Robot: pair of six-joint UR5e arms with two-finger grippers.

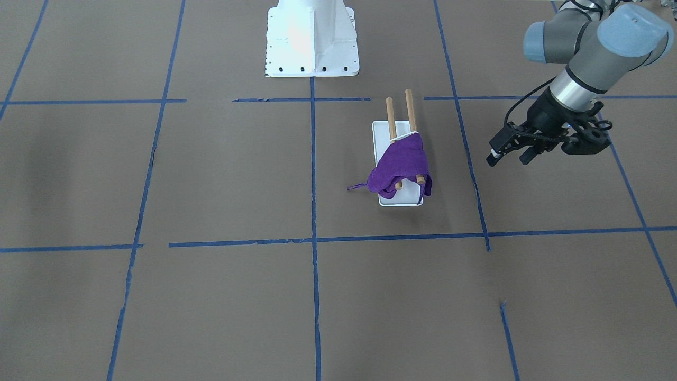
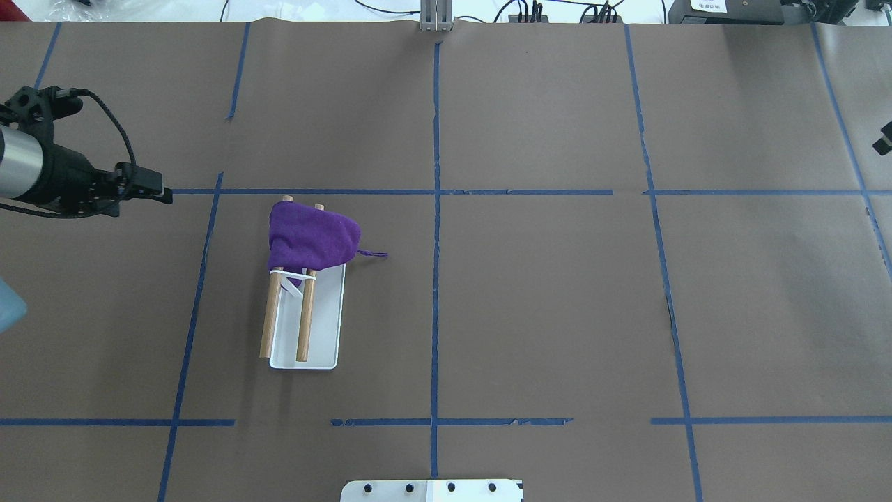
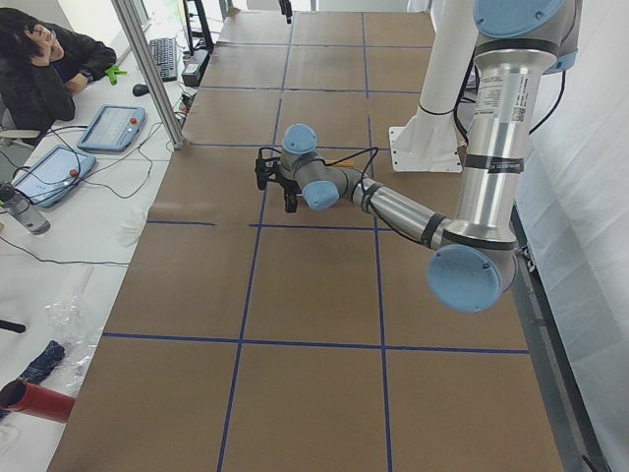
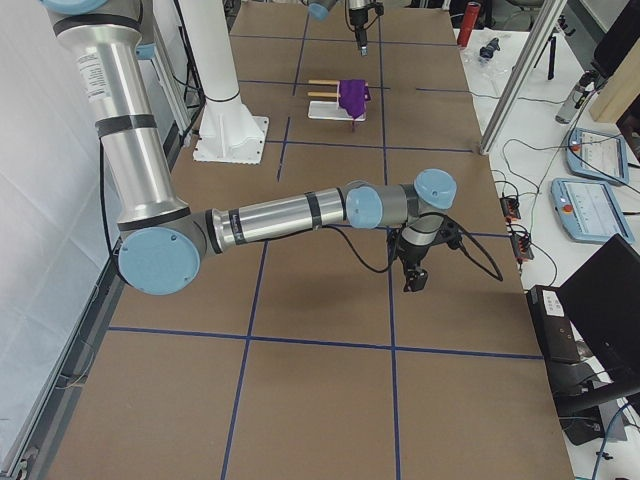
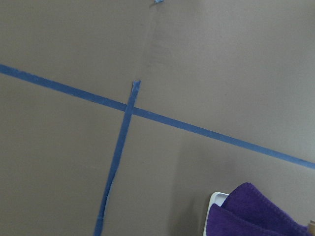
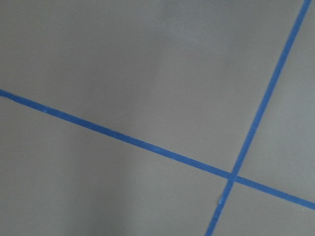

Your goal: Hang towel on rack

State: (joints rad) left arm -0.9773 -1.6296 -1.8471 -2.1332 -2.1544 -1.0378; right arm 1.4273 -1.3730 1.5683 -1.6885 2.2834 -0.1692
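Towel (image 1: 399,164) hanging on the rack (image 1: 381,132), both arms standing off.
Front view: the purple towel is lying bunched over the dowel (image 1: 408,103) ends farthest from the robot; the left gripper (image 1: 509,156) is hovering well apart from it, jaws apart. Overhead: that gripper (image 2: 157,189) is sitting near the left edge. Right-side view: the right gripper (image 4: 413,280) is pointing down at the table (image 4: 320,380), far from the rack; I cannot tell how its jaws stand.

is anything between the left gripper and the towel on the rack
Nothing visible does. Only bare table lies between the left gripper and the towel, which is already draped over one end of the rack and its two dowels.
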